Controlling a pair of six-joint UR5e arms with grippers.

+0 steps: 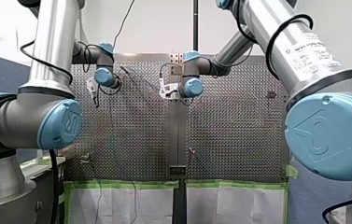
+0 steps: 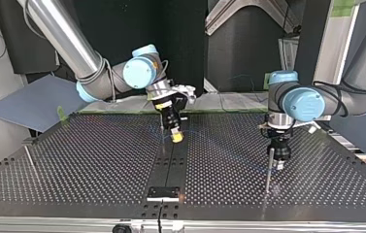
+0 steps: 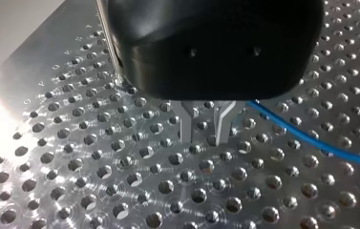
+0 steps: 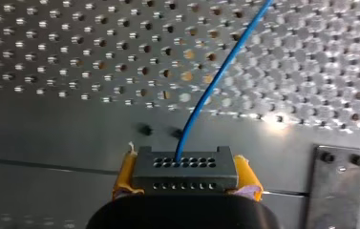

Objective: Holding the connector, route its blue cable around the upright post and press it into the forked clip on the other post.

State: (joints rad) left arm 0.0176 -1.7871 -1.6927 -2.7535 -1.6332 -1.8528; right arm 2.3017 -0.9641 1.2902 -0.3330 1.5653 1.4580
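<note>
So, top view: right claw [image 2: 175,136] over the table's [image 2: 74,160] middle, left claw [image 2: 278,164] beside the upright post [image 2: 268,175]. Left wrist: its fingers [image 3: 185,125] apart, blue cable [image 3: 301,138] alongside. Right wrist: yellow pads [image 4: 124,174] clamped on the connector [image 4: 185,167].

We see the perforated table [image 3: 72,157] as bare, bright metal with a fine brushed sheen, and the thin upright post [image 2: 269,167] as polished metal too. The connector [image 4: 185,171] looks like matt dark-grey plastic, its blue cable [image 4: 216,78] smooth and slightly glossy, and the yellow pads [image 4: 124,174] beside it soft, dull and frayed at the edges. Our left gripper [image 3: 205,136] has a smooth black plastic housing [image 3: 216,47] with a faint shine and plain, satin-finished metal fingers [image 3: 186,125].
</note>
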